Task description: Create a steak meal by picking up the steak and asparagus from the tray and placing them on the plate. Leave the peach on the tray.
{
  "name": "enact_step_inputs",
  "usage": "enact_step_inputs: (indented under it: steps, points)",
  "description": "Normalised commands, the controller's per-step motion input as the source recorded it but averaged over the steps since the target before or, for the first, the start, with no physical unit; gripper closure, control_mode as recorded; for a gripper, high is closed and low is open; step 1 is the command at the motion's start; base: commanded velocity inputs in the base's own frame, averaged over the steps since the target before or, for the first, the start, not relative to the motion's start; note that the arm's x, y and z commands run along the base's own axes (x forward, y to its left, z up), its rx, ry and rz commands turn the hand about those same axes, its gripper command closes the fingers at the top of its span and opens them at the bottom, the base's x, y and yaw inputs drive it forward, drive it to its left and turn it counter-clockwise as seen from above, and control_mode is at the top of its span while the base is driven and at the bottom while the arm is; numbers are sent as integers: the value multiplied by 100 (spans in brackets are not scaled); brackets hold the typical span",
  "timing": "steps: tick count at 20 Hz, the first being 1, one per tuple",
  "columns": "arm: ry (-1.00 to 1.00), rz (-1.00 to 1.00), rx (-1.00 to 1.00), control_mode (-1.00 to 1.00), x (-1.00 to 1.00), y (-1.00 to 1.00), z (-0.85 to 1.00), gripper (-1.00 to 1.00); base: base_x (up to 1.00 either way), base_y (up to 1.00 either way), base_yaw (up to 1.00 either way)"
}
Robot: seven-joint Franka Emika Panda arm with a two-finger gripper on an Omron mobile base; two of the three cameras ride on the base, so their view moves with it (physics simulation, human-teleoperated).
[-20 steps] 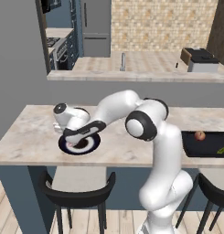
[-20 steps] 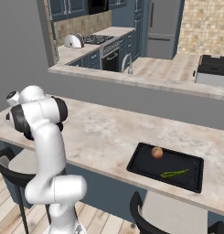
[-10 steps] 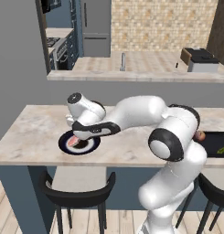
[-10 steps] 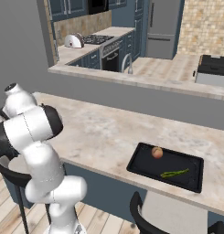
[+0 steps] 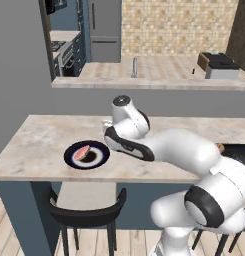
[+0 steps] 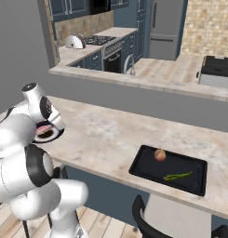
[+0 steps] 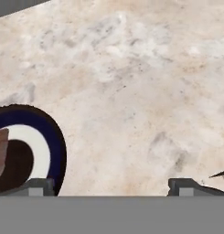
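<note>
While fingers (image 7: 40, 186) gape — steak (image 5: 82, 151) lies plated beside.

Arm low, fingers (image 7: 40, 186) wide apart, empty.

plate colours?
The plate has a dark navy rim, a white ring and a dark brown centre; clearest in the hand view.

We record a pinkish-red steak (image 5: 82, 151) on a dark navy plate (image 5: 99, 161) with white ring and brown centre. On the black tray (image 6: 143, 163) lie an orange-red peach (image 6: 159, 155) and green asparagus (image 6: 177, 176). The counter (image 6: 101, 139) beneath the plate is mottled beige marble.
</note>
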Motion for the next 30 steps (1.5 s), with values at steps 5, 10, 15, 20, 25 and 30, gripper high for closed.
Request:
enact_step_inputs:
  steps: [5,10,15,20,25,30]
  points:
    - [4,0,-5,-100,-43,-100,48,-100,0,0,0]
    - [7,0,-14,-100,-50,-100,42,-100,0,0,0]
    - [6,0,-10,-100,-82,-100,7,-100,0,0,0]
    - [5,0,-2,-100,-76,-100,0,-100,0,0,0]
    - [8,0,0,-100,-45,-100,0,-100,0,0,0]
    - [5,0,0,-100,-12,-100,0,-100,0,0,0]
